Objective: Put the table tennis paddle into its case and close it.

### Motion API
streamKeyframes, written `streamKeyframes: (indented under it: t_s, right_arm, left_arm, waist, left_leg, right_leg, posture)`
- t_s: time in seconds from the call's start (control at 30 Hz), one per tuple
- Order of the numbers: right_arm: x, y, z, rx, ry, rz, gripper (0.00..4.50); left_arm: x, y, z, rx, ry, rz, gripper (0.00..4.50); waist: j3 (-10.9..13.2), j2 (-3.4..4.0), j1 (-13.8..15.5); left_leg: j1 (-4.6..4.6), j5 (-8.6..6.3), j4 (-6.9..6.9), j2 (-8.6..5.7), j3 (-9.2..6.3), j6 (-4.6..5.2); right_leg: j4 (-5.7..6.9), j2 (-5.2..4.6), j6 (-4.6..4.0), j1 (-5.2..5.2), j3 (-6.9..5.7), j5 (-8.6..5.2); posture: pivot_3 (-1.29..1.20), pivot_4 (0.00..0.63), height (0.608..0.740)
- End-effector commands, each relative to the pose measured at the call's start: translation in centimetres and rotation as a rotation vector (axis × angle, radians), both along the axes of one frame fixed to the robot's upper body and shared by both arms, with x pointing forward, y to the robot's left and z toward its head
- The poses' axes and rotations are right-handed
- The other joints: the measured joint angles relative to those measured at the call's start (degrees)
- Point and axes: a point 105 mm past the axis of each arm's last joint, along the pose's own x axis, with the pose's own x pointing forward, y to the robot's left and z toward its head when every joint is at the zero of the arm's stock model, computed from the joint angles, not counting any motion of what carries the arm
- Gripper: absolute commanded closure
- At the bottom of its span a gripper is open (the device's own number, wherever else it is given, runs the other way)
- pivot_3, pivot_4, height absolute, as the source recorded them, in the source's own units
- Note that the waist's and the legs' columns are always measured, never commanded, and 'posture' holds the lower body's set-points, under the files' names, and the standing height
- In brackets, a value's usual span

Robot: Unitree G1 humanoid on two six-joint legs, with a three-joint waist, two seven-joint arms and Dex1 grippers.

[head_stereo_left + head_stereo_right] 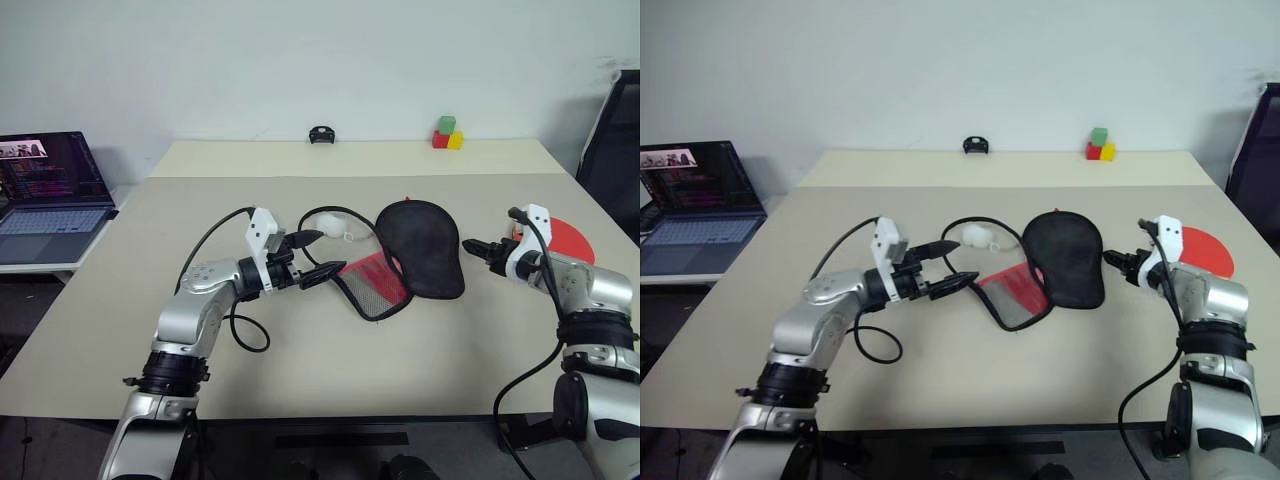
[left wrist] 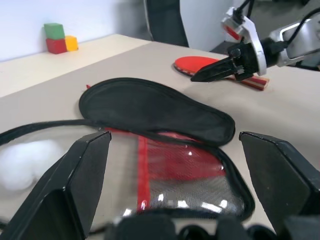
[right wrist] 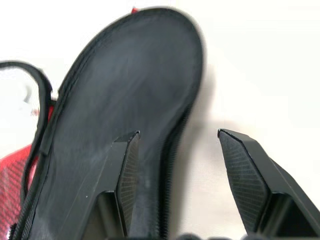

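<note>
So the soft fabric case [image 1: 405, 260], solid black half next to a red mesh half, is lying flat and open mid-table, no paddle in it. The round red-rubber paddle with the striped wooden handle [image 1: 568, 238] sits well off the case's black side, behind the right gripper [image 1: 474, 246]. That gripper's fingers are parted, holding nothing. The left gripper [image 1: 312, 256] is spread wide at the mesh half's edge, also empty. Looks like pickup hasn't happened yet; next the right one needs to go grab the paddle's handle.
</note>
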Motion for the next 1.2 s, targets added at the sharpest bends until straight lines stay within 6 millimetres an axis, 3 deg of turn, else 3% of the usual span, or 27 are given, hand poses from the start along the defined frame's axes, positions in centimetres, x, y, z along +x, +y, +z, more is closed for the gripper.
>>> streamKeyframes:
  t_s: [0.03, 0.17, 0.33, 0.5, 0.8, 1.0, 1.2]
  right_arm:
    - [-0.9, -0.6, 2.7, 0.000, -0.101, -0.004, 1.39]
    - [-2.4, -1.5, 4.1, -0.045, -0.171, -0.023, 0.13]
    - [-3.7, -6.8, 4.5, -0.211, -0.199, -0.252, 0.03]
    - [-4.6, -11.0, 3.1, -0.317, -0.119, -0.454, 0.03]
    - [-3.5, -10.2, 0.9, -0.276, 0.001, -0.385, 0.03]
    - [-3.0, -11.0, -0.6, -0.308, 0.080, -0.348, 0.03]
    - [-3.0, -11.5, -1.5, -0.327, 0.116, -0.318, 0.03]
  left_arm:
    - [0.8, -0.8, 1.2, -0.012, -0.065, 0.007, 0.00]
    - [1.9, -2.0, 0.6, -0.002, -0.069, 0.004, 0.00]
    - [2.1, -2.5, -0.2, 0.016, -0.070, -0.005, 0.00]
    - [2.2, -2.4, -0.9, 0.039, -0.069, -0.009, 0.00]
    - [2.3, -2.8, -1.0, 0.050, -0.067, -0.043, 0.00]
    - [-0.1, -4.1, -0.5, 0.042, -0.033, -0.246, 0.00]
    - [-0.6, -4.6, 0.8, 0.021, -0.039, -0.333, 0.00]
  waist:
    - [0.00, 0.00, 0.01]
    - [0.00, 0.00, 0.05]
    - [0.00, 0.00, 0.21]
    - [0.00, 0.00, -0.02]
    - [0.00, 0.00, -0.04]
    - [0.00, 0.00, 0.06]
    - [0.00, 0.00, 0.05]
  left_leg:
    - [0.00, 0.00, 0.00, 0.00, 0.00, 0.00]
    - [0.00, 0.00, 0.01, -0.01, 0.00, 0.01]
    - [-0.02, 0.00, 0.00, -0.05, 0.00, 0.02]
    - [0.06, 0.02, -0.02, -0.03, 0.09, 0.04]
    - [0.09, 0.04, -0.01, -0.03, 0.17, 0.08]
    - [0.04, 0.04, -0.02, -0.06, 0.16, 0.09]
    - [0.06, 0.05, -0.01, -0.04, 0.14, 0.09]
  right_leg:
    - [0.00, 0.00, 0.00, 0.00, 0.00, 0.00]
    - [0.01, 0.01, 0.00, 0.00, -0.01, 0.00]
    - [-0.02, 0.01, 0.01, 0.00, -0.02, 0.00]
    - [0.03, 0.01, 0.01, 0.00, 0.01, 0.00]
    - [0.05, 0.09, 0.01, 0.01, 0.02, 0.00]
    - [0.00, 0.12, 0.01, 0.01, 0.00, 0.00]
    - [0.02, 0.14, 0.01, 0.02, 0.01, 0.00]
  posture:
    - [0.00, 0.150, 0.740]
    - [0.00, 0.150, 0.740]
    - [0.00, 0.150, 0.740]
    - [0.00, 0.150, 0.740]
    - [0.00, 0.150, 0.740]
    - [0.00, 0.150, 0.740]
    - [0.00, 0.150, 0.740]
